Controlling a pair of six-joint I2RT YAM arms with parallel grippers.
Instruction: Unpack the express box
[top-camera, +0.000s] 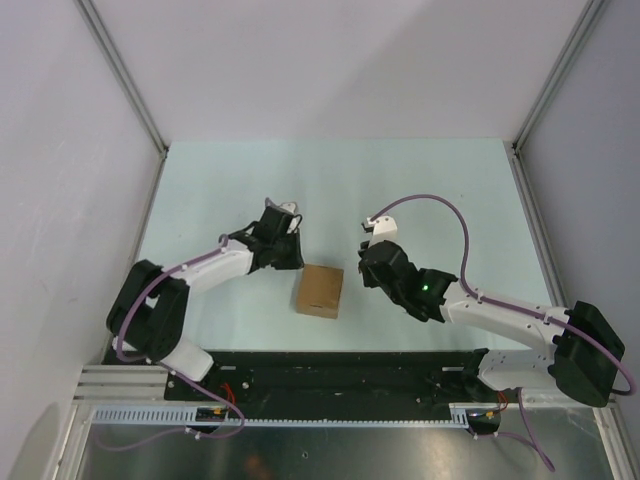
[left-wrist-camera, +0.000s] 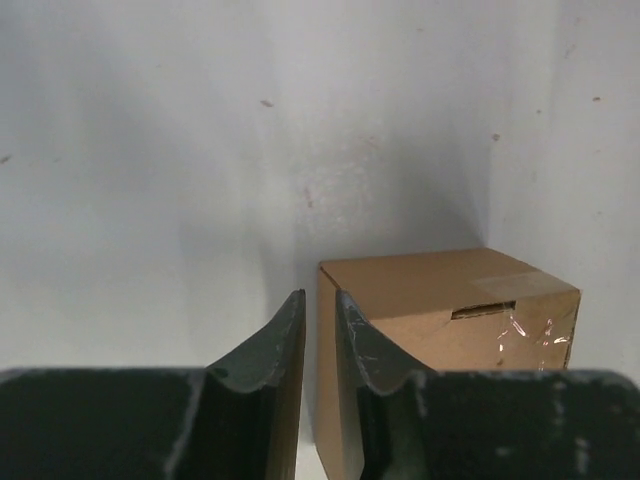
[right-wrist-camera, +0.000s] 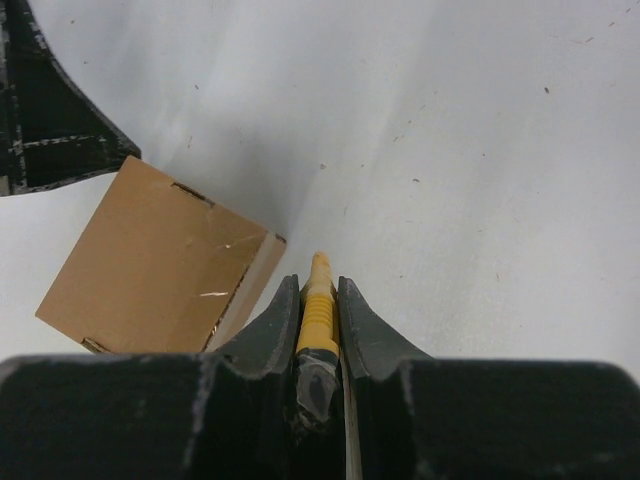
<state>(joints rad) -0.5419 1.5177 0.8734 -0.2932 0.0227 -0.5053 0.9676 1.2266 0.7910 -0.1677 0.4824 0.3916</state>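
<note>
The express box (top-camera: 319, 291) is a small brown cardboard cube standing on the table between my two arms, flaps down, with clear tape and a slit on its top (left-wrist-camera: 483, 310). My left gripper (top-camera: 293, 258) sits just off the box's far-left corner. Its jaws (left-wrist-camera: 320, 295) are nearly together, and the thin gap shows only table and the box's side (left-wrist-camera: 330, 400). My right gripper (top-camera: 368, 270) hovers to the right of the box (right-wrist-camera: 150, 265), shut on a yellow-and-black utility knife (right-wrist-camera: 318, 300) whose yellow tip pokes out past the fingertips.
Pale green tabletop (top-camera: 330, 190) lies beyond the box, enclosed by white walls with metal frame posts (top-camera: 122, 75). The left arm's finger (right-wrist-camera: 50, 110) shows at the top left of the right wrist view. A black base rail (top-camera: 340, 370) runs along the near edge.
</note>
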